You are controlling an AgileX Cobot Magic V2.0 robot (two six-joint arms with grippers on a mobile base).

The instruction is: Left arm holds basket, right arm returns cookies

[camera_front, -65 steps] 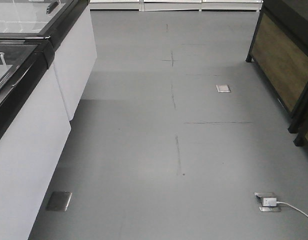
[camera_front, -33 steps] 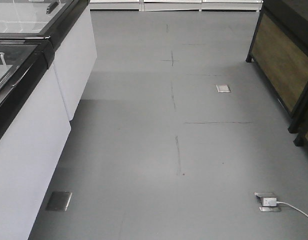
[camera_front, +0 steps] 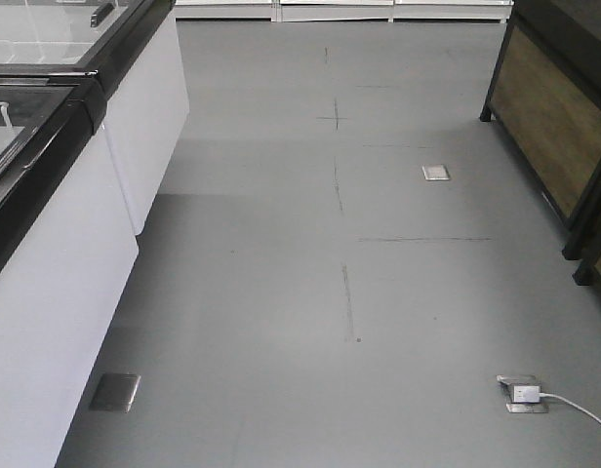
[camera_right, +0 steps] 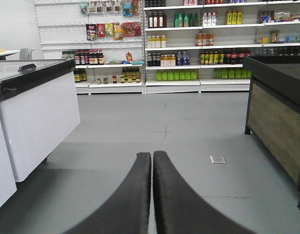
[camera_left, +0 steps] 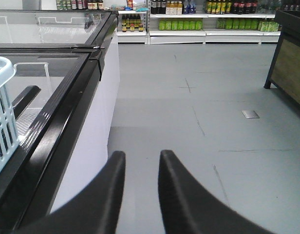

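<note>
freezer lid [camera_left: 52, 90], basket [camera_left: 3, 67] left of fingers [camera_left: 112, 183]

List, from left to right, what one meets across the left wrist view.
light blue basket → glass-topped chest freezer → left gripper → metal floor plate → wood-panelled display stand

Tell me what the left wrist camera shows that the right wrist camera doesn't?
Only the left wrist view shows the basket, just its corner, the glass freezer lids, and the left gripper, open. Only the right wrist view shows the right gripper, shut, and hanging snack packets. Both show the grey floor, drink shelves and a dark wooden counter.
</note>
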